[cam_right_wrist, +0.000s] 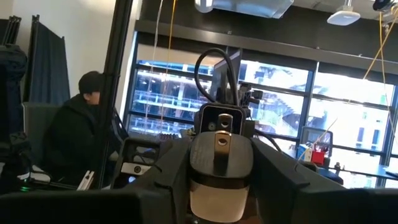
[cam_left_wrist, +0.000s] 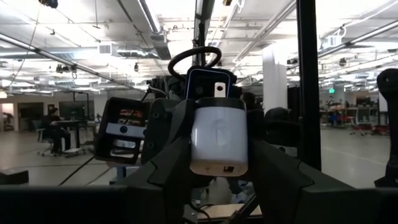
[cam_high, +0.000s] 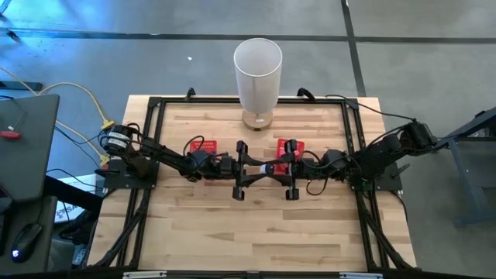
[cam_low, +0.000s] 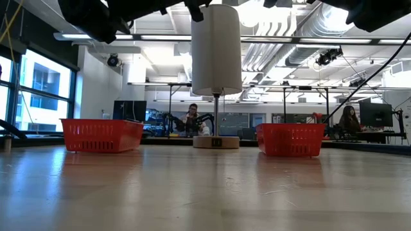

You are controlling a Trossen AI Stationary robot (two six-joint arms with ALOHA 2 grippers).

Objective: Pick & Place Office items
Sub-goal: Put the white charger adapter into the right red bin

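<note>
Nearly tip to tip at mid-frame of the high view: left gripper and right gripper, both raised above the table. Between them, a white charger, the office item in hand. Seems clamped by the right, set narrow around its far end. Narrow on the left too, but cannot tell whether squeezing or merely flanking. Looks light, rigid and smooth-shelled, so probably slippery; carries metal prongs at one end. Best taken across the flat plastic sides, clear of the prongs. Just beyond, toward the upper frame, two red baskets, with a tall white cylinder between and behind them.
</note>
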